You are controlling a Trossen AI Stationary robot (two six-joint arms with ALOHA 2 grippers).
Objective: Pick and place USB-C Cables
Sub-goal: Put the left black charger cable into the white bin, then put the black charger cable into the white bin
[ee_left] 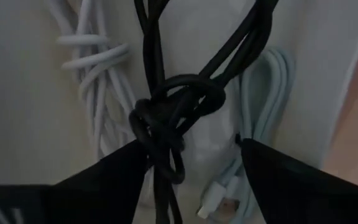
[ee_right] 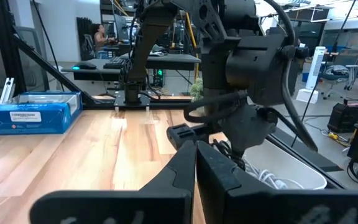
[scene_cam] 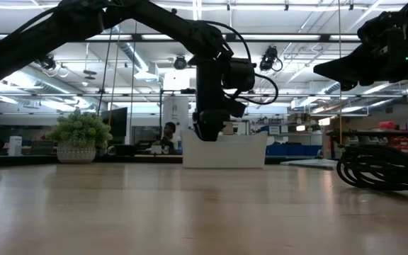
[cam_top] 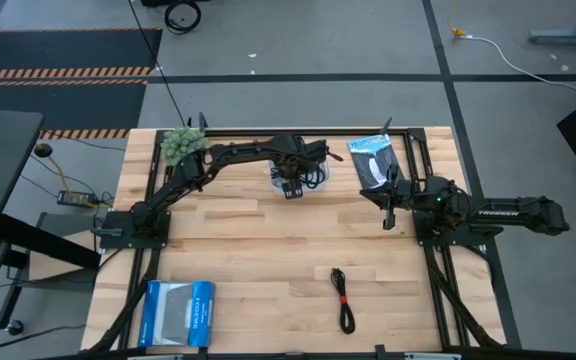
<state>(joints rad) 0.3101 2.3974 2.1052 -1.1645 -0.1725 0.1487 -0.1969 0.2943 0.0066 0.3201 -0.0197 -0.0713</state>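
Observation:
A white tray (cam_top: 313,176) stands at the table's far middle. In the left wrist view it holds a white cable (ee_left: 95,74), a pale grey cable (ee_left: 266,112) and a knotted black cable (ee_left: 173,112). My left gripper (ee_left: 191,168) hangs open over the tray (scene_cam: 225,150), pointing down, with a finger on each side of the black knot. The black cable with a red band (cam_top: 343,298) lies flat near the table's near edge, right of centre. My right gripper (cam_top: 389,217) waits shut at the table's right, above the wood. My left gripper comes from above with its open fingers on either side of the black cable's knotted middle (ee_left: 160,146). The knot sits right beside one finger (ee_left: 114,180); I cannot tell whether they touch. The cable lies in the tray with the other two.
A blue rectangular box (cam_top: 176,312) lies at the near left corner. A black-and-white packet (cam_top: 373,160) lies at the far right, beside the tray. A potted plant (cam_top: 181,145) stands at the far left. Bare wood spans the table's middle.

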